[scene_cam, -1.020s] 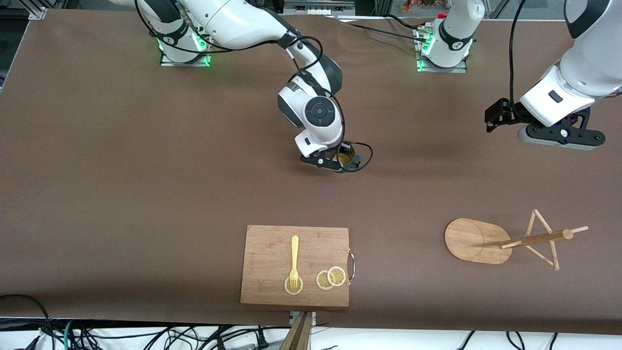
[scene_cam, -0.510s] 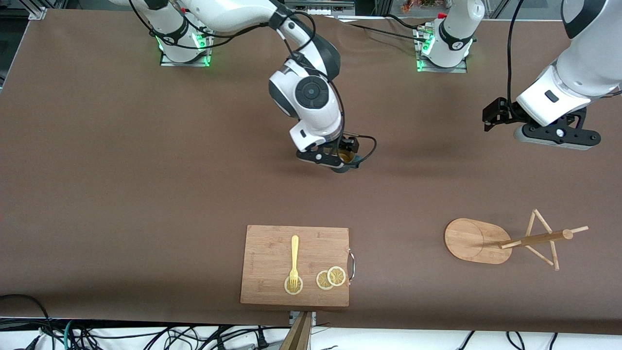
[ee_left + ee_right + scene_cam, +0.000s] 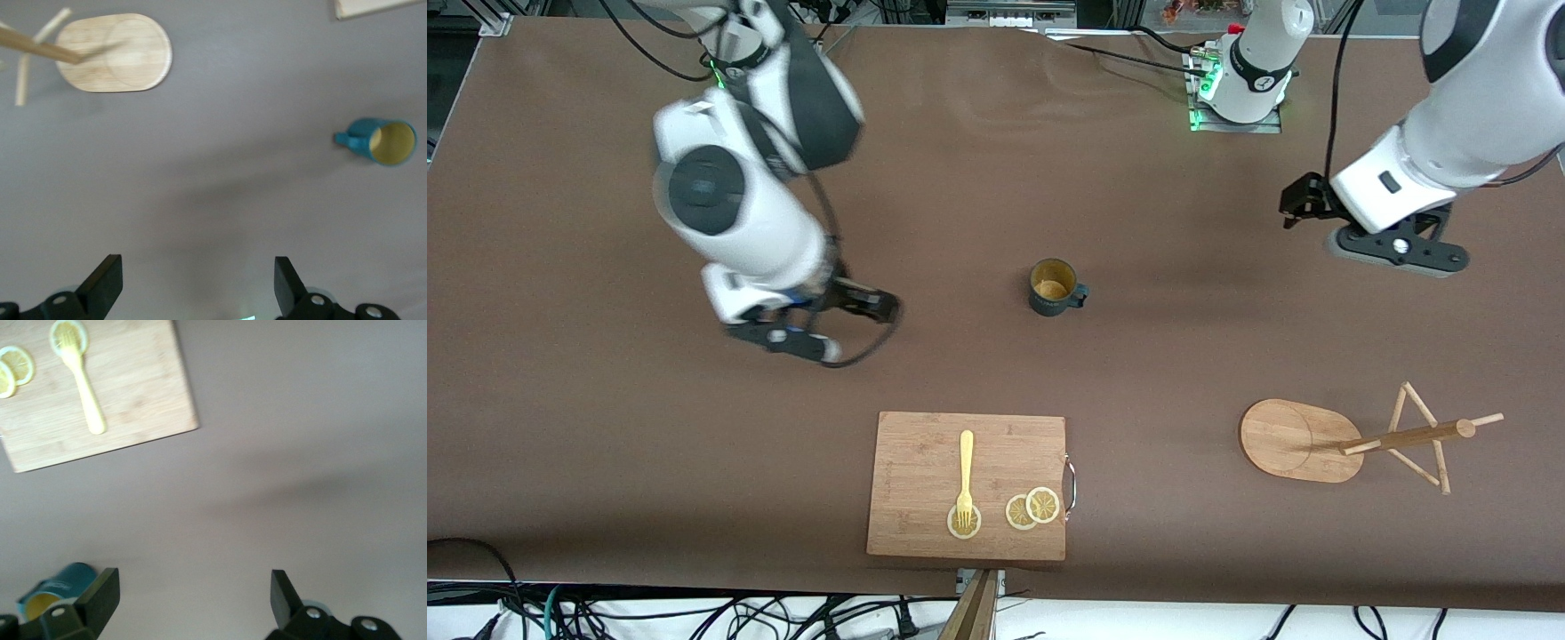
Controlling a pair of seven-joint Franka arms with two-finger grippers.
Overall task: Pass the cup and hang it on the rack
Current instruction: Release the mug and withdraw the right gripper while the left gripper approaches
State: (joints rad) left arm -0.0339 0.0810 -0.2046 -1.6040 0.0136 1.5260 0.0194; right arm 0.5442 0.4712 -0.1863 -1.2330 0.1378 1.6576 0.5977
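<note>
Cup (image 3: 1054, 287) upright on the brown surface (image 3: 605, 427) near mid-table, mouth up, tan interior showing, handle toward the left arm's end. Nothing touches it; bare surface on all sides. No writing readable on it.

Rack (image 3: 1352, 437) stands upright, nearer the front camera than the cup and toward the left arm's end; oval base flat on the table, pole rising from it with pegs branching out.

Cutting board (image 3: 925, 462) near the front edge, carrying a yellow fork (image 3: 965, 480) and lemon slices (image 3: 1032, 508). Well apart from the cup.

Right gripper (image 3: 805, 333) over bare surface toward the right arm's end, fingers (image 3: 100, 597) spread, empty. Left gripper (image 3: 1392, 249) over bare surface at its own end, fingers (image 3: 107, 283) spread, empty.
</note>
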